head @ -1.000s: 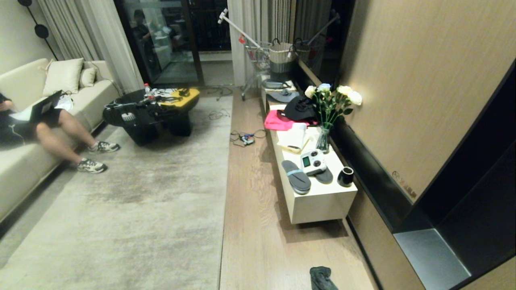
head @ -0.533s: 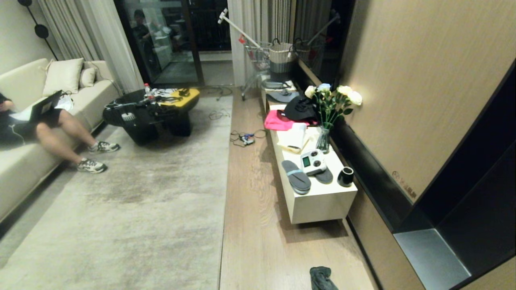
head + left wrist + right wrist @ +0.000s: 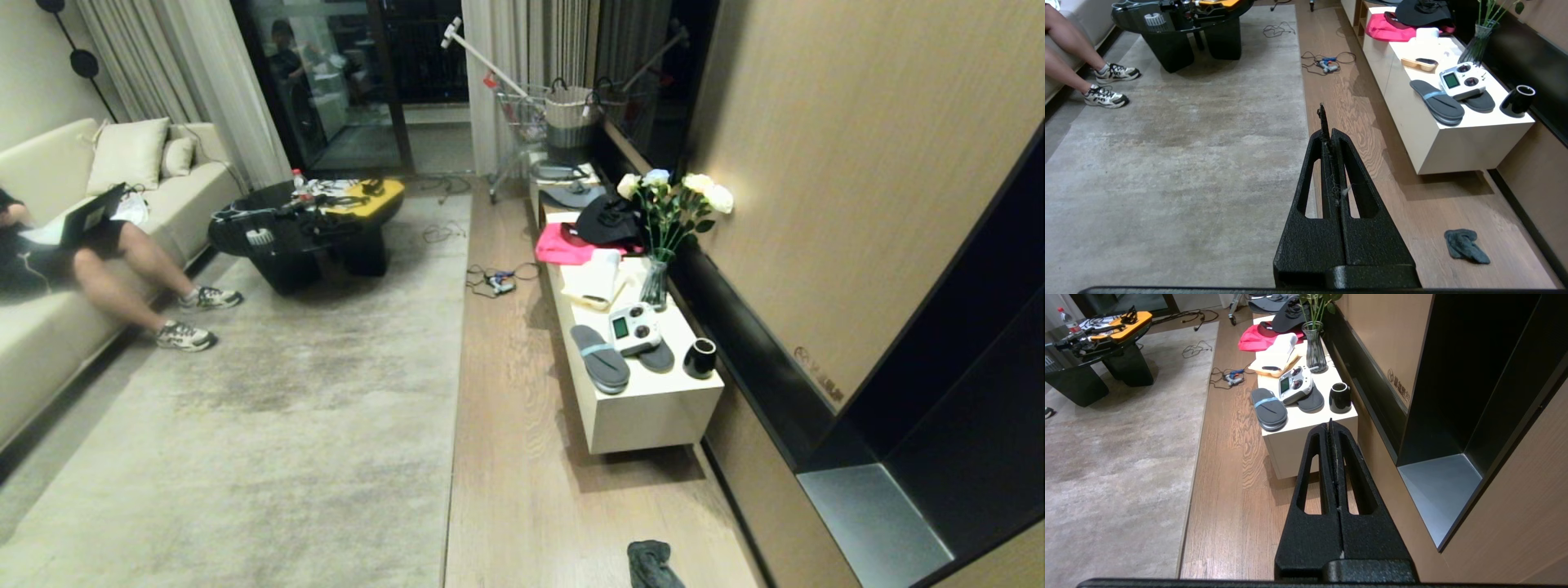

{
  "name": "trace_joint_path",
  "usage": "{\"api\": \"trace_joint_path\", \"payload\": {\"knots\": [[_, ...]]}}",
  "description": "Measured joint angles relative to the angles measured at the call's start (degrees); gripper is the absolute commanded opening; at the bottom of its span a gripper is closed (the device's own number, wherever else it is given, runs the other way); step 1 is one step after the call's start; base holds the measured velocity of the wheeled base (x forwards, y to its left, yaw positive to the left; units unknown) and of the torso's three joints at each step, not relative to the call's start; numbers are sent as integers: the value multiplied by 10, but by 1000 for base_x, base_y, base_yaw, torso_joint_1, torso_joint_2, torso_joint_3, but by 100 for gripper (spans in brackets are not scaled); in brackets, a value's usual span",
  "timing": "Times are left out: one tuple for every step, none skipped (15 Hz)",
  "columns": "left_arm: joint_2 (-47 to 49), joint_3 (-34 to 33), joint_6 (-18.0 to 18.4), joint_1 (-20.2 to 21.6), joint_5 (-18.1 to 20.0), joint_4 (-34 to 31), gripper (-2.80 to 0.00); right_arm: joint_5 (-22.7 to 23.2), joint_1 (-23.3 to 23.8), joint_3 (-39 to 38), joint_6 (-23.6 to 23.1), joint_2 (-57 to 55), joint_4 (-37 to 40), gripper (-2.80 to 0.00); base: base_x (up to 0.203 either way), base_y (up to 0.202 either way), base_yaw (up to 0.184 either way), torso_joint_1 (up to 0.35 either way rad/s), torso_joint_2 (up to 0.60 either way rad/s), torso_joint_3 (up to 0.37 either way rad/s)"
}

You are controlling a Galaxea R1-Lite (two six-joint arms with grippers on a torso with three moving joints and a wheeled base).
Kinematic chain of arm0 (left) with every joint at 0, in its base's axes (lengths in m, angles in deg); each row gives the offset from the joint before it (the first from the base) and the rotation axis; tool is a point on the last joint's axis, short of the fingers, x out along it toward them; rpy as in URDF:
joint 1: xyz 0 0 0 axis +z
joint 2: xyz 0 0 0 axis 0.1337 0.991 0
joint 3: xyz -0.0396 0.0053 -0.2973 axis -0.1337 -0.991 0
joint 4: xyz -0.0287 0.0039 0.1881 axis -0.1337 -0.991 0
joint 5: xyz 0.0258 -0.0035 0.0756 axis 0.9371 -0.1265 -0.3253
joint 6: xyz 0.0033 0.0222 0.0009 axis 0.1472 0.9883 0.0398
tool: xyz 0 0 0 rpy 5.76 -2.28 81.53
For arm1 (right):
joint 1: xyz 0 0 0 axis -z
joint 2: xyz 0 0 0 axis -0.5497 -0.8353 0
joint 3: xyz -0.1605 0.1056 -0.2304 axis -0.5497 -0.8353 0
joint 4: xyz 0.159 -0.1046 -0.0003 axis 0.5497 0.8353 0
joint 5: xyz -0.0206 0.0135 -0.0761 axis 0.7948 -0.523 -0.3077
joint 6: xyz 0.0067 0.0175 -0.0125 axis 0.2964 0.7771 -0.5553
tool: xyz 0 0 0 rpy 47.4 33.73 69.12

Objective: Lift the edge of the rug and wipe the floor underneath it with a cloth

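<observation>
Left tool (image 3: 1327,134), right tool (image 3: 1330,435) closed, empty; cloth (image 3: 651,563) unmoved on floor (image 3: 522,457).

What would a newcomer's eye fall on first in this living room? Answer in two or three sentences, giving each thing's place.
First, the large pale rug covering the room's left, beside a strip of wood floor. Next, the white flowers on the cluttered low cabinet along the right wall. Last, the small dark cloth on the floor nearest the camera.
</observation>
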Motion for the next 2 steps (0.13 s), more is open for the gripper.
{"api": "trace_joint_path", "payload": {"knots": [[0, 0, 0, 0, 0, 0, -280, 0, 0, 0, 0, 0, 0, -280, 0, 0, 0, 0, 0, 0], [0, 0, 0, 0, 0, 0, -280, 0, 0, 0, 0, 0, 0, -280, 0, 0, 0, 0, 0, 0]]}}
